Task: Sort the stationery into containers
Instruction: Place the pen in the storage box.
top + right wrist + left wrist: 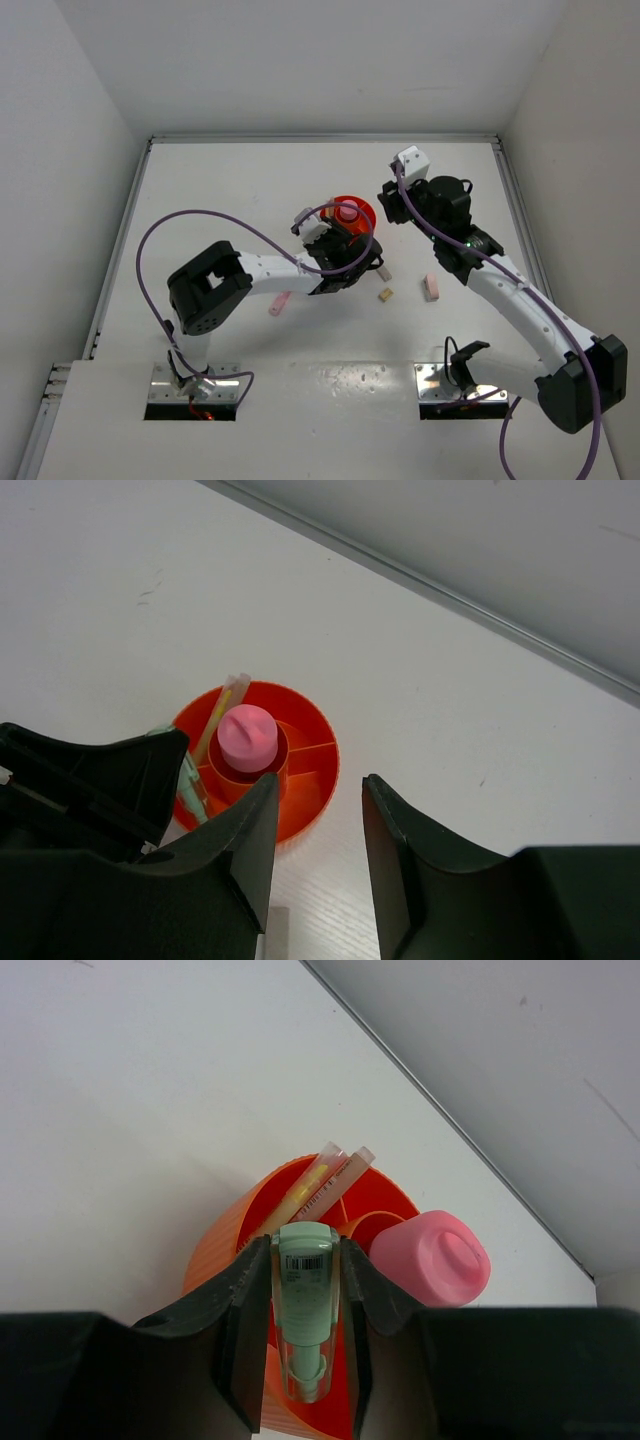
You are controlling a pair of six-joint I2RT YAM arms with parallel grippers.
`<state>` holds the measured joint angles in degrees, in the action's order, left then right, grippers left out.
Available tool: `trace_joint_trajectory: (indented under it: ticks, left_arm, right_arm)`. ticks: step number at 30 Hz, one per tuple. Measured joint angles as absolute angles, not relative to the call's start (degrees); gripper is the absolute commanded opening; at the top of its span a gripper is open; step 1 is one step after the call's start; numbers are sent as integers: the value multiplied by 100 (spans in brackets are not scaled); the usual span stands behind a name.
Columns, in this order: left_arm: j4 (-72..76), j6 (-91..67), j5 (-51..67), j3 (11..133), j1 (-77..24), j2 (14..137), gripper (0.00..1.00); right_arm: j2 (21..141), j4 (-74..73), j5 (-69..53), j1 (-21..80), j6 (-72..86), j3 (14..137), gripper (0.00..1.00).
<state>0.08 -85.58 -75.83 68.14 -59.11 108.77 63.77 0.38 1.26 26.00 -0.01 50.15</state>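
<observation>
The left claw [304, 1256] is pinching a green stick [305, 1305] across its width. The jaws press its two long sides and its labelled end points up between the fingertips. Directly under and ahead of this claw sits the organiser [222, 1240], so the stick hangs over the outer ring on the claw's own side. Two pens [322, 1175] lean out of a compartment just beyond the fingertips, and a pink cap [432, 1258] stands in the central well, ahead and to the claw's right. The stick looks like light, stiff, smooth plastic. It should not bend or crush, but it could pivot or slide in a loose grip, so a hold on the flat sides near the labelled end, as here, seems safest. The right claw [318, 805] is spread and empty, with the organiser just ahead of its left finger. Back towards the bases from the left claw, a cube [384, 294], a pink eraser [432, 287] and a pink bar [279, 303] lie loose on the table, apart from one another.
</observation>
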Motion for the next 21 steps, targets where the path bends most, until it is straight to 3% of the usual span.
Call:
trace_joint_trajectory:
  ticks: [3, 15, 21]
  left_arm:
    - [1, -8556, -7585, 6814, -5913, 10877, 40]
    - [-32, -8534, -7592, 6814, -5913, 10877, 41]
    - [-58, -8420, -7614, 6807, -5937, 10833, 48]
  right_arm:
    - [6377, 40, 126, 2600, -1, 5015, 39]
    - [6377, 38, 126, 2600, -1, 5015, 40]
    - [6377, 38, 126, 2600, -1, 5015, 40]
